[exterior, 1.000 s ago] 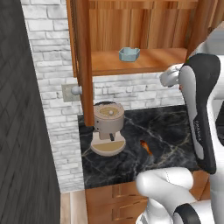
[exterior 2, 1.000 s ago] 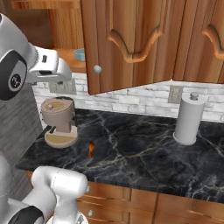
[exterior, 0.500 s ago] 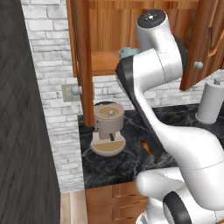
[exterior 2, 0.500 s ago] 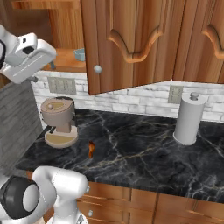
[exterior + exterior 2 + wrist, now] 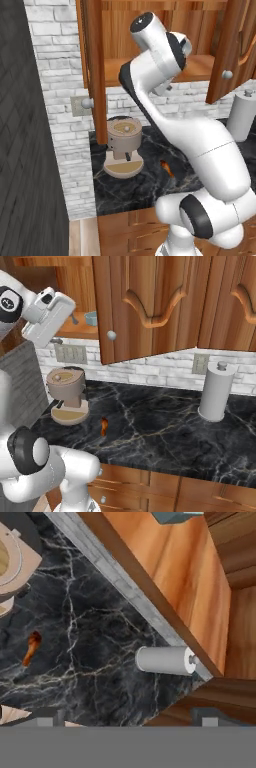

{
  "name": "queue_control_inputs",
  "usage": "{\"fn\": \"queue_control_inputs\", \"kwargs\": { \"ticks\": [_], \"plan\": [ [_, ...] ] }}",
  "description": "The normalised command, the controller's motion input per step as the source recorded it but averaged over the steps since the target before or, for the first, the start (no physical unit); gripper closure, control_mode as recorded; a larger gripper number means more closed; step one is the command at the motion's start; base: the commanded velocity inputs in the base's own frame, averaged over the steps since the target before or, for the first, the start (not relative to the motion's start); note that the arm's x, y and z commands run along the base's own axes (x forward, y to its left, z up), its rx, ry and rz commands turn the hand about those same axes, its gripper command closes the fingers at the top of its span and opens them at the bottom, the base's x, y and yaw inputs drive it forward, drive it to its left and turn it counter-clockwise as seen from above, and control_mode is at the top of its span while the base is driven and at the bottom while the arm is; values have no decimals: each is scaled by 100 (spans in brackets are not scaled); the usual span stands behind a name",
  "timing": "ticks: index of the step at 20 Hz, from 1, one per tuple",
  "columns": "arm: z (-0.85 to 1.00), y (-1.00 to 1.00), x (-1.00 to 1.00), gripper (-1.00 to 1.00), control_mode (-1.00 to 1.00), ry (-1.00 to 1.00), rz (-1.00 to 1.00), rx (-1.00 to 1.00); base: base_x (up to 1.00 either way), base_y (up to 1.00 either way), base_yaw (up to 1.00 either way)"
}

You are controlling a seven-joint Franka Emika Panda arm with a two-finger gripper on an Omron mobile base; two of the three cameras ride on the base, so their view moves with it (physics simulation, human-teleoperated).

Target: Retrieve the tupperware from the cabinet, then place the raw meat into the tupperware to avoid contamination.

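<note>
The pale teal tupperware [image 5: 91, 318] sits on the plank shelf [image 5: 170, 577] of the open wooden cabinet [image 5: 145, 306], and its edge [image 5: 175, 516] peeks in at the top of the hand view. My gripper [image 5: 65, 330] hangs at shelf height just left of the tub, apart from it, open and empty. Its tips [image 5: 127, 719] stand wide at the bottom of the hand view. The small orange-brown raw meat [image 5: 104, 426] [image 5: 167, 169] [image 5: 31, 647] lies on the black marble counter. In the left base view my arm stands in front of the cabinet [image 5: 95, 75] opening.
A beige coffee machine [image 5: 67, 396] [image 5: 124, 145] stands at the counter's left end, just left of the meat. A grey paper towel roll [image 5: 216, 391] [image 5: 165, 660] stands at the back right. The open cabinet door with its silver knob [image 5: 111, 335] juts out to the right of the tub.
The arm has swung across in front of the open cabinet, and the hand now sits nearer the shelf and the tub. The jaws stayed open.
</note>
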Motion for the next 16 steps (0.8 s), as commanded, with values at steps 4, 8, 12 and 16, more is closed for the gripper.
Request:
{"fn": "queue_control_inputs", "kwargs": {
  "ticks": [4, 8, 12, 16],
  "plan": [
    [0, 0, 65, -100, -100, 12, 3, -27, 0, 0, 0],
    [-3, -30, 61, -100, -100, 8, 0, -23, 0, 0, 0],
    [-1, -57, 59, -100, -100, 5, 2, -20, 0, 0, 0],
    [0, -57, 44, -100, -100, 2, 0, -17, 0, 0, 0]
  ]
}}
